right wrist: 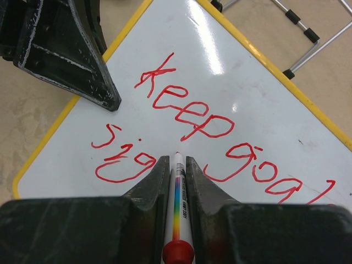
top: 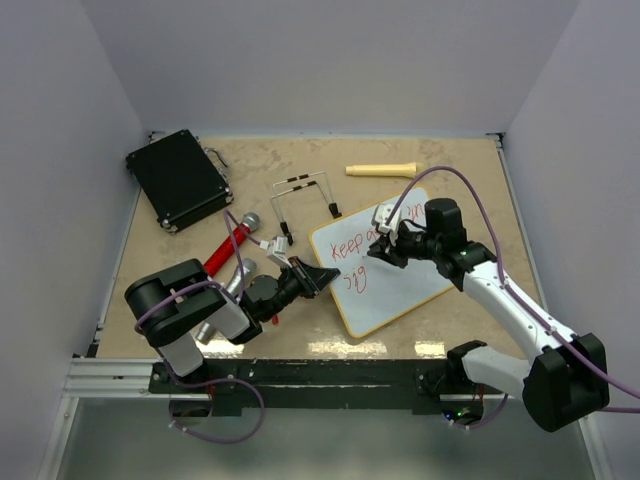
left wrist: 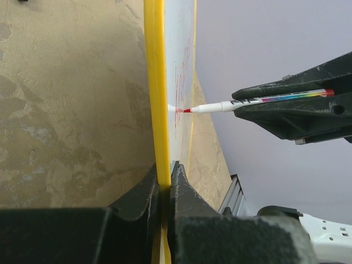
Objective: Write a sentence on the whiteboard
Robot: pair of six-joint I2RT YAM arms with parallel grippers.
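Pinching a red marker [right wrist: 177, 206], right gripper [right wrist: 176, 161] held its tip just ahead at the whiteboard [right wrist: 247, 93], beside "sig" [right wrist: 124, 160] (left gripper [left wrist: 165, 173] clamped the frame [left wrist: 155, 82]).

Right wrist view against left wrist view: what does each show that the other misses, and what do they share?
Only right wrist: the sentence readable face-on, "Keep goal" above "sig", and a wire stand. Only left wrist: the whiteboard edge-on, its yellow frame pinched by the left gripper, the marker tip at the surface. Both: red writing, and the marker shut in the right gripper.
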